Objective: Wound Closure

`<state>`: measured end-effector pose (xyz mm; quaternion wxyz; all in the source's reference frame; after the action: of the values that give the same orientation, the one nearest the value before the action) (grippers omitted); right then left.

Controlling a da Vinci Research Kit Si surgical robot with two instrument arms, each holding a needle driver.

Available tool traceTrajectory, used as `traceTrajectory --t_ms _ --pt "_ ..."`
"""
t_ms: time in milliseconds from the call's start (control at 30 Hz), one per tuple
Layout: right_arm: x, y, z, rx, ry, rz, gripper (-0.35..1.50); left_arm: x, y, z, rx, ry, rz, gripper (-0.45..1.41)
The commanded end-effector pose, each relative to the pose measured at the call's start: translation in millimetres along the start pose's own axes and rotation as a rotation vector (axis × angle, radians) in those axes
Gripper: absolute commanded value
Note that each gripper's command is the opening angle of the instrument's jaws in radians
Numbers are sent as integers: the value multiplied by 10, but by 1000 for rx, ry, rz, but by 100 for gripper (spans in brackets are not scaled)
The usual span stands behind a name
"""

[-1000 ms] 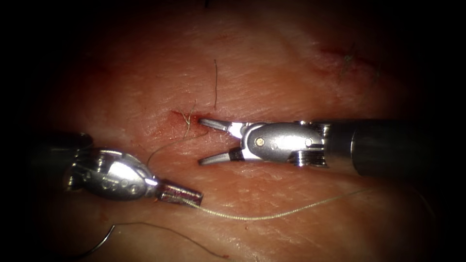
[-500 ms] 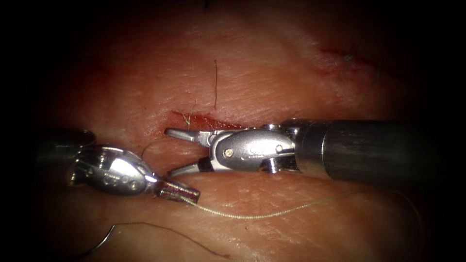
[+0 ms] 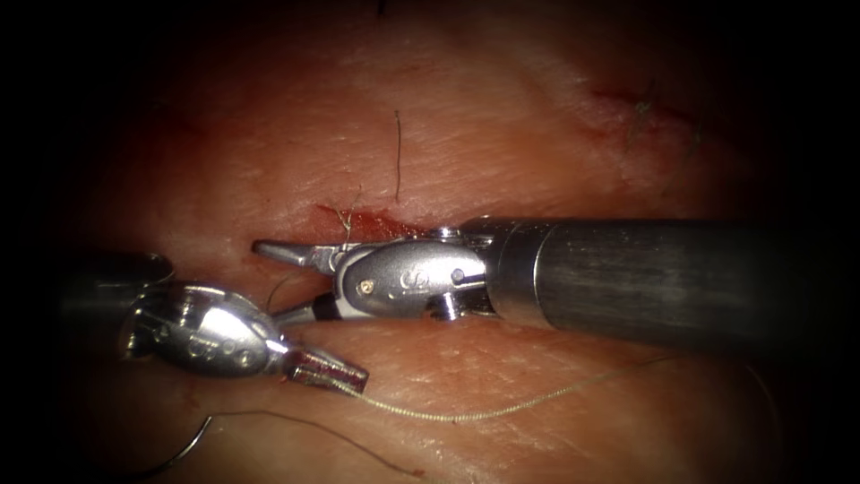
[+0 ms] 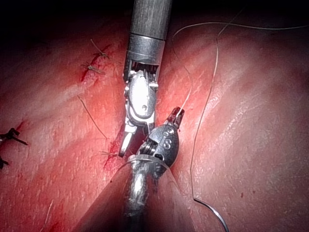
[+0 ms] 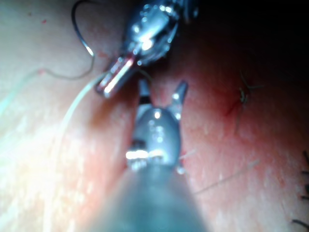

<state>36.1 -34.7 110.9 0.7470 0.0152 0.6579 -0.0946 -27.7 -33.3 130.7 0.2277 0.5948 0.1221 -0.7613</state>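
Left tool (image 3: 327, 367) — fingers closed on the pale thread (image 3: 466, 416), which trails off right across the tissue (image 3: 502, 134) below the cut (image 3: 376, 220). Right tool (image 3: 278, 282) — fingers spread wide, holding nothing; over the last second it has slid leftward along the cut, its upper finger now past the cut's left end, the lower one just above the left tool.

Needle (image 3: 184, 448) lies loose on the tissue below the left tool, out of the tissue, held by neither tool; a dark strand runs right from it.

Progress, as I judge it: a stitch with short cut ends (image 3: 345, 215) sits at the cut's left end, and another closed spot with thread ends (image 3: 640, 108) lies well to the upper right. Red fluid (image 3: 390, 224) marks the cut, which shows as an open slit beside the right tool's shaft — closure looks partial, with more stitching left.
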Motion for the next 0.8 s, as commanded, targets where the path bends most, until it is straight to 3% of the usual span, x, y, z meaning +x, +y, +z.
traceTrajectory --t_ms 33,133,233,267,333,567,600,633,800 --pt "-1 -3 8 2 4 -1 104 -4 1 8 -1 2 0 -45" --pt "1 -6 10 5 7 -3 104 -4 1 8 -1 2 0 -45" --pt "2 -8 11 7 4 -5 87 -4 1 9 -1 1 0 -45" --pt "3 -7 12 12 10 -5 60 -4 1 9 -1 1 0 -45" --pt "3 -7 11 30 21 -11 -35 -4 1 9 -1 1 0 -45" --pt "-6 5 -2 -18 -30 -1 -35 -3 0 5 46 -46 -74 -40" --pt "-10 8 -6 -26 -49 7 -35 -2 -1 4 61 -61 -105 -8" --pt "-14 10 -9 -33 -65 8 -35 -1 0 3 69 -68 -125 9" --pt "-37 22 -21 -65 -150 44 -35 6 2 -2 107 -99 -221 67"
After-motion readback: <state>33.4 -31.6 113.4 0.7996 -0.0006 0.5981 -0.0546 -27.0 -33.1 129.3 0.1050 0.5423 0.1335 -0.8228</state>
